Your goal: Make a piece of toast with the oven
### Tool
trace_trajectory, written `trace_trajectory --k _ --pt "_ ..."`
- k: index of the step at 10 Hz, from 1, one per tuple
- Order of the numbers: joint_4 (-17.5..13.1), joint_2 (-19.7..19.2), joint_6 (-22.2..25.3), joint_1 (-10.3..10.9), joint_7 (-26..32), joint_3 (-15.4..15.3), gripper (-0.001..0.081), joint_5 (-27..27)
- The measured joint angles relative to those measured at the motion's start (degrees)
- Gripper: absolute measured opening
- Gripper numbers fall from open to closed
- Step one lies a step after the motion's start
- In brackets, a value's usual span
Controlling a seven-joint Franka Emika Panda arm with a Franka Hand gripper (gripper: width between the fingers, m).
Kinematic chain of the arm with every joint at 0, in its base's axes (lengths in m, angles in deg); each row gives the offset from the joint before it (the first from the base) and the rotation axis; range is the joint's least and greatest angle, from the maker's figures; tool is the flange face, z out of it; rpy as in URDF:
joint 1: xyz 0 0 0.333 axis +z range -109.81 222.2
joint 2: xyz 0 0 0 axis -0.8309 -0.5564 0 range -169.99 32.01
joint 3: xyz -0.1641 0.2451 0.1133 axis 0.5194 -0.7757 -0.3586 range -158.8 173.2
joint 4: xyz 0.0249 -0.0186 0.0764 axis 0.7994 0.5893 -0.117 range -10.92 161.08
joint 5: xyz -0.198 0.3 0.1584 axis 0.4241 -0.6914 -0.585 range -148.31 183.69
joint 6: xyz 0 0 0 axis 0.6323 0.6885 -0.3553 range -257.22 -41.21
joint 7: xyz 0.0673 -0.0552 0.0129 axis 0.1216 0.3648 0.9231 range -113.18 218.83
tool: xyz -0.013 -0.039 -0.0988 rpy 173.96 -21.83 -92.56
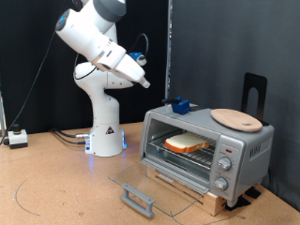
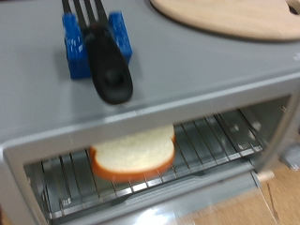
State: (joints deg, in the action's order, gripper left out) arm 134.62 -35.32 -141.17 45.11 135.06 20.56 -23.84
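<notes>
Toast (image 2: pixel 134 155) is lying flat on the wire rack (image 1: pixel 202 157) inside the oven (image 1: pixel 246 142), whose glass door (image 1: pixel 155 185) is hanging open onto the counter (image 1: pixel 56 187); the end effector (image 1: pixel 142 81) is hovering well above and to the exterior view's left of the oven, and I cannot tell whether its fingers are parted; a careless descent is likely risking a knock against the open door or the blue holder (image 2: pixel 94 42) sitting on the oven's top.

Side-on exterior; wrist overhead (shared oven (image 1: pixel 206 145))

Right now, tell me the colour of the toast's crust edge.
Golden-orange crust around a pale cream face on the piece of toast; the wrist view shows it best.
</notes>
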Motion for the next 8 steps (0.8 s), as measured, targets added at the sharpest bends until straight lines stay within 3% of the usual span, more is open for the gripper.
trace_trajectory --k 5,6,8 --pt "-5.8 -6.6 1.1 -1.6 3.4 6.5 0.0809 4.0" --pt "-5.7 -6.5 1.1 -1.6 3.3 6.4 0.0809 4.0" --pt "-4.2 -5.6 -3.5 -2.1 -7.9 3.8 0.0809 2.7"
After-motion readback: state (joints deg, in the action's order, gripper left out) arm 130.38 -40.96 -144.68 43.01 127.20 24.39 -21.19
